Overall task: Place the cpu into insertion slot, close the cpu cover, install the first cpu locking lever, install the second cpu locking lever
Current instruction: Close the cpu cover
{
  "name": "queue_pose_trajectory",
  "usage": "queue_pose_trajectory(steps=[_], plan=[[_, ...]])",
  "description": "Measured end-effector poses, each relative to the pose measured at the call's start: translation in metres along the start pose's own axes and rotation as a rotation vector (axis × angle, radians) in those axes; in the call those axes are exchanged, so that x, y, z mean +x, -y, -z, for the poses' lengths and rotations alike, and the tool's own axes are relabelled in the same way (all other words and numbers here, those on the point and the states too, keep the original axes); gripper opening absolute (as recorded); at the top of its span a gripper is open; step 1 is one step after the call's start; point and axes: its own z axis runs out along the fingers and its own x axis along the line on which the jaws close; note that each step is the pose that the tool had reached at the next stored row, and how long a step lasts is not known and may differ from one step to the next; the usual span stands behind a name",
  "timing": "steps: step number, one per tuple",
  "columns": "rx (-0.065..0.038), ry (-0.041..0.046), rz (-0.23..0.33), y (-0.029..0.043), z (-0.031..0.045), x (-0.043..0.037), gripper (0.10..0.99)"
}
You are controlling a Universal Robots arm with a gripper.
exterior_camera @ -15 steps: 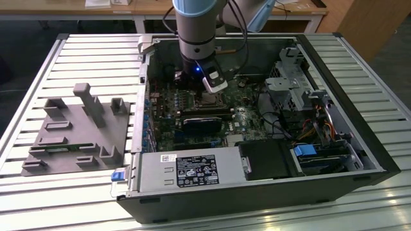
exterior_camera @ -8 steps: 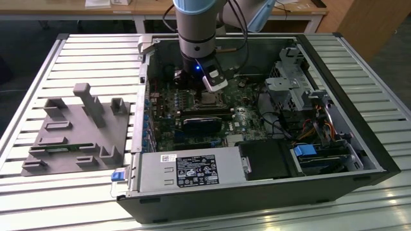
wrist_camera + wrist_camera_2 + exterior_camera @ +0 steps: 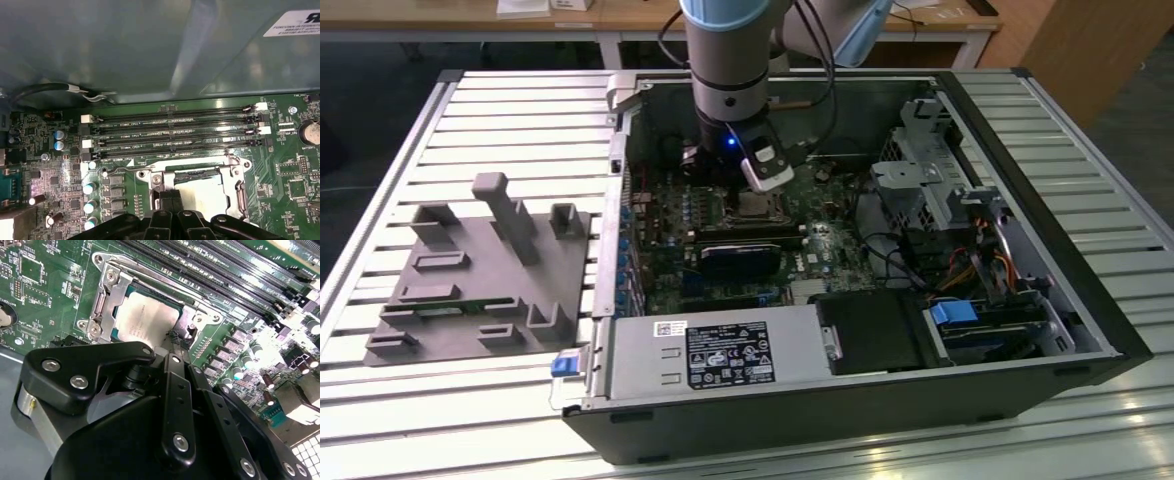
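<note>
The cpu lies flat in the insertion slot on the green motherboard, its pale metal top showing. The silvery cpu cover lies down around it, framing the chip on its visible sides. A thin wire locking lever runs along the socket edge next to the memory slots. My gripper hangs just above the socket's edge, beside the chip, with its two black fingers pressed together and nothing between them. In the second wrist view the fingertips sit at the cover's rim. My gripper hides part of the socket in the exterior view.
Long black memory slots run beside the socket. The open case walls the board in, with a drive cage and cables on the exterior view's right and a power supply in front. A grey fixture lies on the slatted table.
</note>
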Motion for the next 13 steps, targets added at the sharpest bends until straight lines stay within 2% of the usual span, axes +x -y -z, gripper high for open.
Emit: queue_pose_trajectory(steps=[8,13], plan=[[-0.001,-0.0041,0.028,0.0,-0.0017,-0.0017,0.106],[-0.002,0.0003,0.029,0.0006,-0.0013,0.0047,0.106]])
